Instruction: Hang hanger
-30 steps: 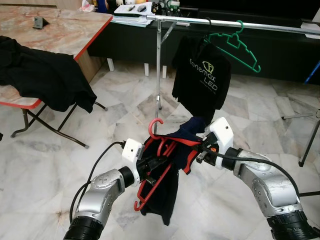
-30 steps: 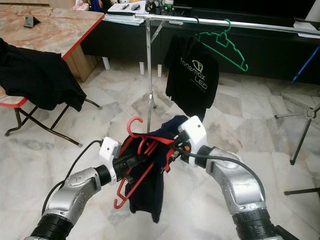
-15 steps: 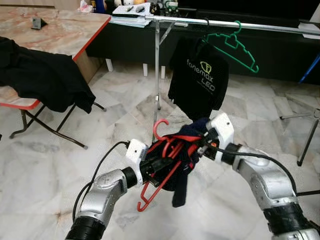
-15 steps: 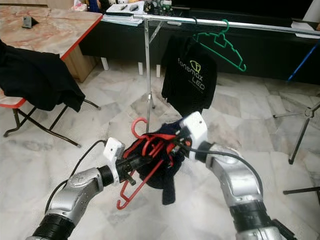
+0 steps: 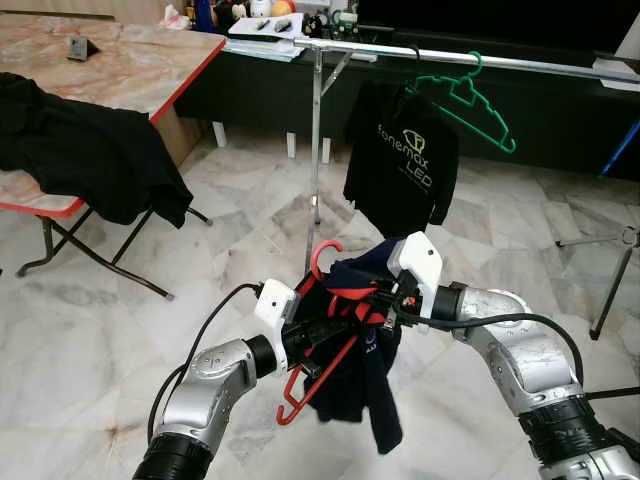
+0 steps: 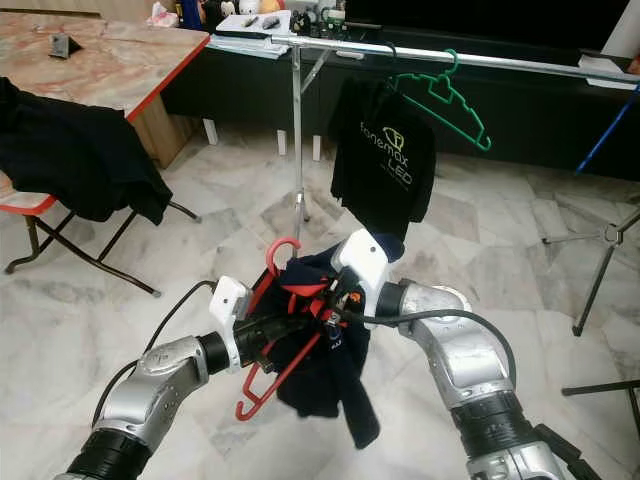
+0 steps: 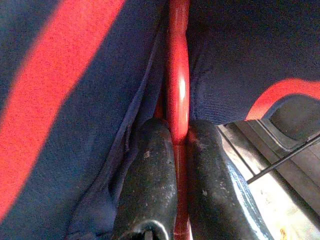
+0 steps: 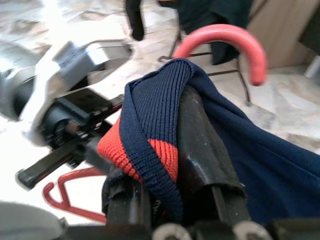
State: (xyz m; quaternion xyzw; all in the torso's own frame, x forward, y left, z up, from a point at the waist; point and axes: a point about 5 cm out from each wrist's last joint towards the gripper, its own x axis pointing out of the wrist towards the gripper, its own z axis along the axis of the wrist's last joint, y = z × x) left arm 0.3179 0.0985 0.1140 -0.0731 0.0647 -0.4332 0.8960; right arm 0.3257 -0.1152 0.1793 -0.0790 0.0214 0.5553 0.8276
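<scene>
A red plastic hanger (image 5: 325,252) is held low in front of me, its hook pointing up. My left gripper (image 5: 318,330) is shut on its bar, and the left wrist view shows the red bar (image 7: 177,85) pinched between both fingers (image 7: 150,175). A navy garment with red trim (image 5: 360,375) drapes over the hanger and hangs below it. My right gripper (image 5: 375,297) is shut on the garment's ribbed collar (image 8: 150,115), right beside the hook (image 8: 220,36). Beyond stands the metal rail (image 5: 520,62).
On the rail hang a green hanger (image 5: 465,92) and a black printed T-shirt (image 5: 405,165). A marble-topped table (image 5: 110,60) at the left carries a black cloth (image 5: 80,150). A metal stand (image 5: 610,270) is at the right, and marble floor lies between me and the rack.
My right gripper has moved left, closer to the hook and my left gripper. The navy garment, bunched up half a second ago, now hangs lower under the hanger.
</scene>
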